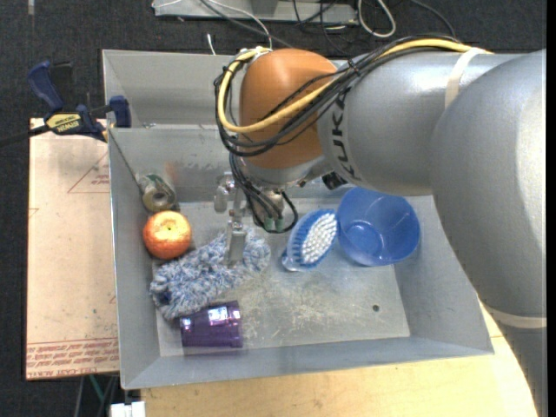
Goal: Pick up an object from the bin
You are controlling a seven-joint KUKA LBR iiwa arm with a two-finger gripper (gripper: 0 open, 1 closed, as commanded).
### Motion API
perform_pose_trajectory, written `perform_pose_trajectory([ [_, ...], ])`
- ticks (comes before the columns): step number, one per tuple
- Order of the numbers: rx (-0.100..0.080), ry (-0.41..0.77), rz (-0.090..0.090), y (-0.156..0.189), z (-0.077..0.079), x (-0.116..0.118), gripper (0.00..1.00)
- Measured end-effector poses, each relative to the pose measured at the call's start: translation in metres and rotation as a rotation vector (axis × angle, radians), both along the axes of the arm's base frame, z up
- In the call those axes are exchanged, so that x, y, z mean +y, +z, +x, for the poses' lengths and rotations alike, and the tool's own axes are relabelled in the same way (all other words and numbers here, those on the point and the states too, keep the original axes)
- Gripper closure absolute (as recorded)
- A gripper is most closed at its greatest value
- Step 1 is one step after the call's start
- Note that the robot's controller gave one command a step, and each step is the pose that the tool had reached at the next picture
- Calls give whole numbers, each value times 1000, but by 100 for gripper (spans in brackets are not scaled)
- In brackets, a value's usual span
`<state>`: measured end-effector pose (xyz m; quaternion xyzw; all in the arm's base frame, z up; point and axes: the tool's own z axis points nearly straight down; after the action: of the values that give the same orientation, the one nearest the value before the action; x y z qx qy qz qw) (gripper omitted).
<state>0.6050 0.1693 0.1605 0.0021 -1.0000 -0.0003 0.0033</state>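
Grey bin [347, 320] holds a blue cloth [195, 276] beneath the KUKA arm's [391, 137] end effector [234, 241], grip state unclear.

- Bright, even light from above fills the bin [261, 354]; its near wall, at lower frame, looks palest.
- A soft sheen runs along the silver arm [417, 120] at upper right, and a mild highlight sits on its orange cover [278, 102].
- Shadows in the bin are faint and soft-edged.
- The floor [87, 16] along the frame's top is dim, nearly black.
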Motion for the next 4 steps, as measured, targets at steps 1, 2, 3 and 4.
perform_pose_trajectory([
  [1, -8, -4, 1, 5, 2, -1, 0],
  [2, -3, 318, 2, -90, -9, -41, 0],
  [3, -12, 474, 3, -90, -6, -32, 0],
  [4, -10, 346, 5, -95, -7, -40, 0],
])
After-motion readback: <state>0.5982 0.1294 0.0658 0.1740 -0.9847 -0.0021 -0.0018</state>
